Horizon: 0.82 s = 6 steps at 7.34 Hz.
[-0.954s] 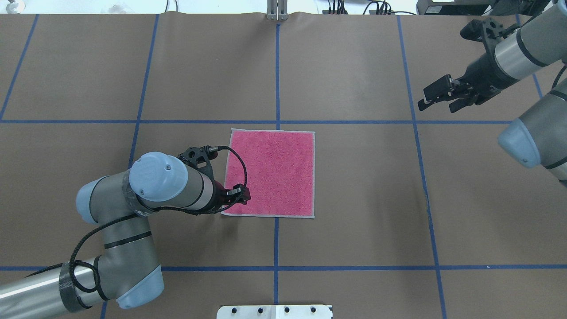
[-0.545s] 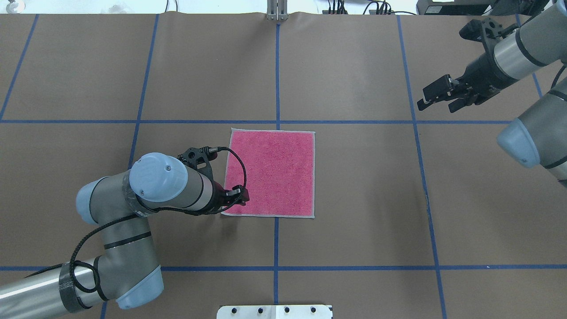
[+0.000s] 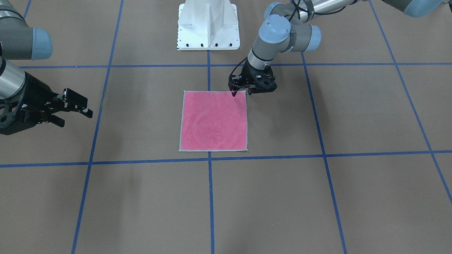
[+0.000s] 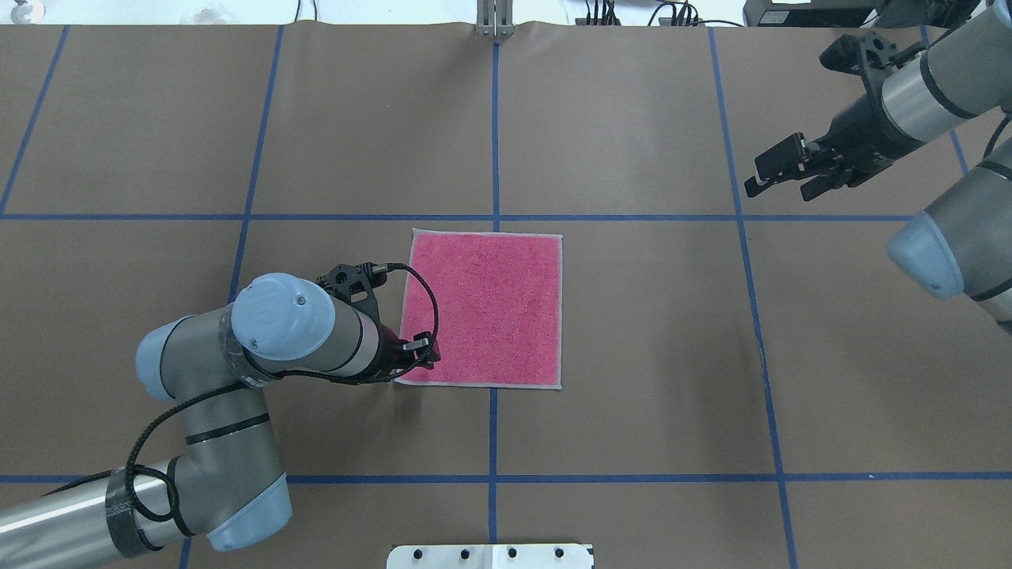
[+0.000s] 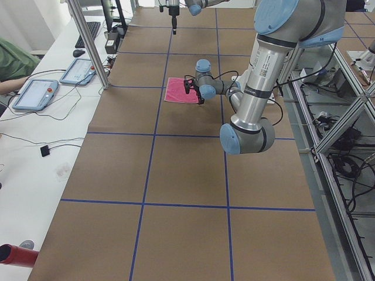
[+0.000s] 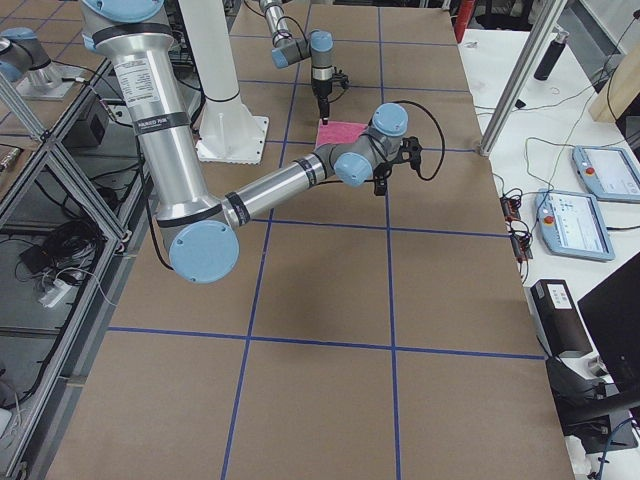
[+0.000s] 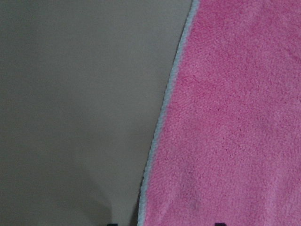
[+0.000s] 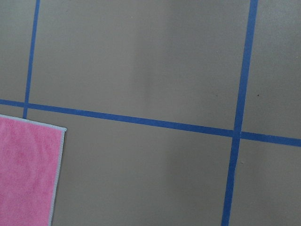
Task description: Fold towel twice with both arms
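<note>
The towel (image 4: 490, 308) lies flat near the table's middle, pink face up, with its light grey edging showing all round. My left gripper (image 4: 423, 354) is low over the towel's near-left corner, pointing down. In the left wrist view its two fingertips stand apart at the bottom edge, with the towel's (image 7: 225, 117) edging running between them, so it is open. In the front-facing view the left gripper (image 3: 241, 92) sits at that same corner of the towel (image 3: 213, 121). My right gripper (image 4: 771, 178) hangs open in the air far to the right, well clear of the cloth.
Blue tape lines (image 4: 495, 142) split the brown table into squares. The white pedestal base (image 3: 208, 26) stands at the robot's edge. Off the far edge are tablets (image 5: 35, 93) and cables on a white desk, and a person's green sleeve (image 5: 12, 58).
My left gripper has closed slightly at the towel's near-left corner. The right gripper has hardly shifted, and the towel has not moved.
</note>
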Each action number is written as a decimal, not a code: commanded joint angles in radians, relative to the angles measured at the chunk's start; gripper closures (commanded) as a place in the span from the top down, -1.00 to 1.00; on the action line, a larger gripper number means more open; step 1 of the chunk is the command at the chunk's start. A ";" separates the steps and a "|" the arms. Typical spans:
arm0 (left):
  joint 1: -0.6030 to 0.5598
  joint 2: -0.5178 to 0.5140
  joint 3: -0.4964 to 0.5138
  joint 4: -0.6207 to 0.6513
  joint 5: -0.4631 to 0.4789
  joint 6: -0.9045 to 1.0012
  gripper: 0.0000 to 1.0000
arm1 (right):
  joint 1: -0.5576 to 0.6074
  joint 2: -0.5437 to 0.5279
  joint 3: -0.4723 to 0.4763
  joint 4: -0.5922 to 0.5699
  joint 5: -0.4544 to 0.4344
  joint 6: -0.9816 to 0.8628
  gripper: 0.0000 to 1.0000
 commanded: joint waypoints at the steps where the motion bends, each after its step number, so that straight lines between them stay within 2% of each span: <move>1: 0.000 0.003 0.000 -0.002 -0.001 0.001 0.20 | -0.001 0.002 -0.002 0.000 0.000 0.000 0.99; 4: 0.000 0.005 0.000 -0.002 -0.004 0.001 -0.12 | -0.001 0.002 -0.002 0.000 0.000 0.000 0.99; 6: 0.000 0.005 0.000 -0.002 -0.005 0.001 -0.49 | -0.001 0.002 -0.002 -0.002 0.003 0.000 0.99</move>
